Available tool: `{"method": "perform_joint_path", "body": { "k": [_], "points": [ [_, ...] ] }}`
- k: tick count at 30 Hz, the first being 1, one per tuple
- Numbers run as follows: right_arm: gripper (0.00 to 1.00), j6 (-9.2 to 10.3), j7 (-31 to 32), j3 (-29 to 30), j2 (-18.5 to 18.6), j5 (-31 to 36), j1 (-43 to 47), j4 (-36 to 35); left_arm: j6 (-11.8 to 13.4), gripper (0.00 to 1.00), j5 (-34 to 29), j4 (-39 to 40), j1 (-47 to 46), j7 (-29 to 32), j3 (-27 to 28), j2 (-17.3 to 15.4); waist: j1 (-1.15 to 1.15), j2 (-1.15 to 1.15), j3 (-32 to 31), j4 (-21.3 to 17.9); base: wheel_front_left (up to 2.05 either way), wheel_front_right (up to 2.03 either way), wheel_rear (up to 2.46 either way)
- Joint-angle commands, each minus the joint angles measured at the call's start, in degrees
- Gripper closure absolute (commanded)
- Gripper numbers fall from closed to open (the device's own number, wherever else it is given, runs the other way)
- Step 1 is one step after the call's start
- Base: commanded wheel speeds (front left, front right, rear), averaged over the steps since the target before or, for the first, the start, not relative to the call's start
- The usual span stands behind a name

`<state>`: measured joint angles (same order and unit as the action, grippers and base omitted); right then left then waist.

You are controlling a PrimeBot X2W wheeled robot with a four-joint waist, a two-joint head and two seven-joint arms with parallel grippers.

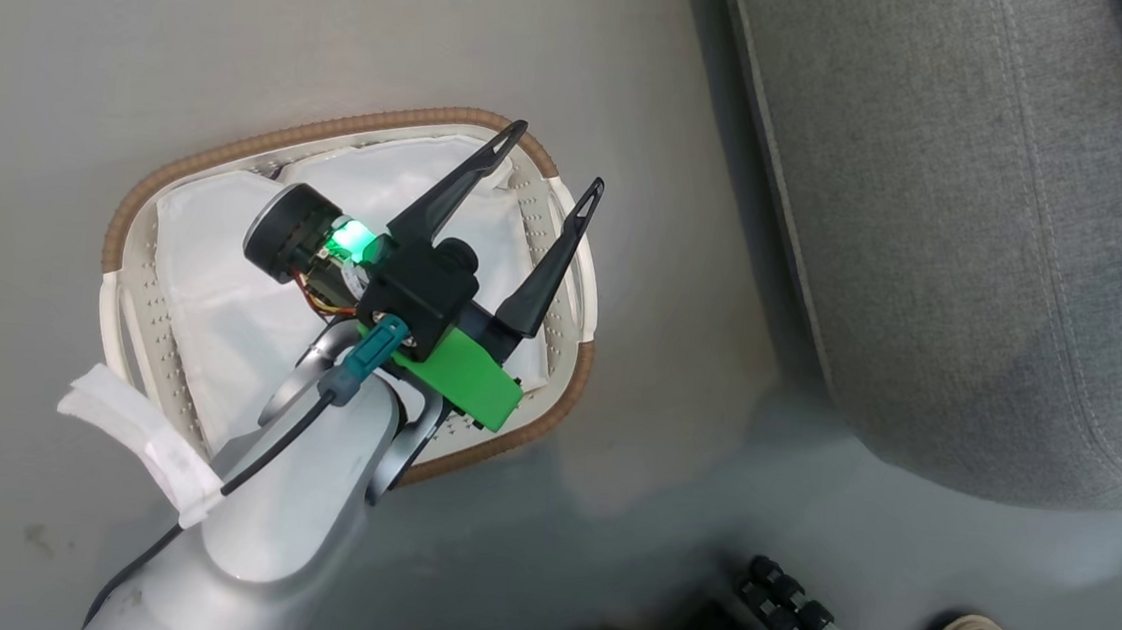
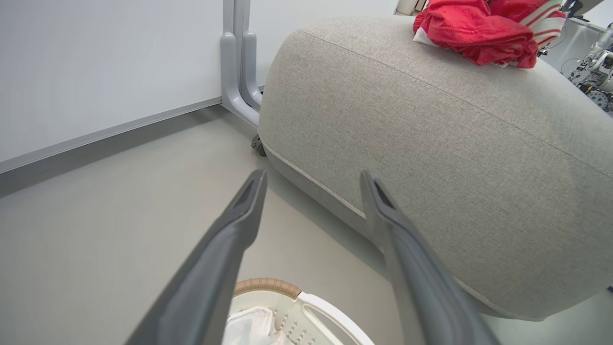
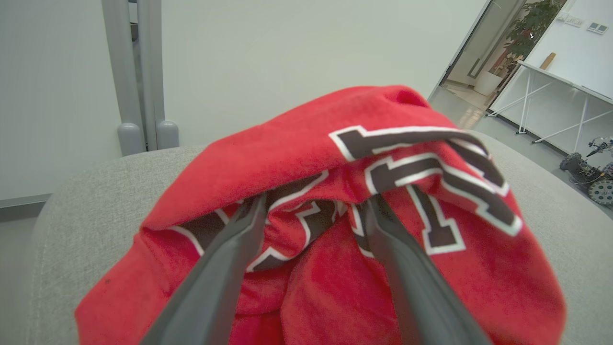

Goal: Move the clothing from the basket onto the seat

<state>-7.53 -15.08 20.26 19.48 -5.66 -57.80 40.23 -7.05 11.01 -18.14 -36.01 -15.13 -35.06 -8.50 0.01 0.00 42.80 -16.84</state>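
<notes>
My left end effector spread wide over the basket, my right end effector spread wide against red clothing on the seat.

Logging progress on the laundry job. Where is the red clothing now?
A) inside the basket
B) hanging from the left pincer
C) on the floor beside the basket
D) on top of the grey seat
D: the clothing lies bunched on top of the seat, the basket shows its white liner, and the left pincer is open, holding nothing.
</notes>
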Motion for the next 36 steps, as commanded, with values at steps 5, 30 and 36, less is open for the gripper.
{"method": "perform_joint_path", "body": {
  "k": [5, 30, 36],
  "points": [
    [0.0, 0.08, -0.12, -0.02, -2.44, -1.21, 5.86, -3.58, -0.06, 0.0, 0.2, -0.38, -0.07, -0.01, 1.16, -0.6, -0.01, 0.0, -1.82, -0.89, 0.0, 0.0, 0.0],
    [0.0, 0.08, -0.11, -16.43, -5.16, -5.39, 20.73, -17.71, 1.63, 0.0, -1.47, 2.58, 11.09, -0.01, 16.59, 3.36, -0.01, 0.0, -16.11, 7.89, 0.0, 0.0, 0.0],
    [0.0, 0.08, -0.11, -20.18, -5.54, -5.95, 23.7, -17.98, 1.66, 0.0, -2.66, 2.17, 15.45, -0.01, 23.54, 4.53, -0.01, 0.0, -21.2, 13.0, 0.0, 0.0, 0.0]
  ]
}}
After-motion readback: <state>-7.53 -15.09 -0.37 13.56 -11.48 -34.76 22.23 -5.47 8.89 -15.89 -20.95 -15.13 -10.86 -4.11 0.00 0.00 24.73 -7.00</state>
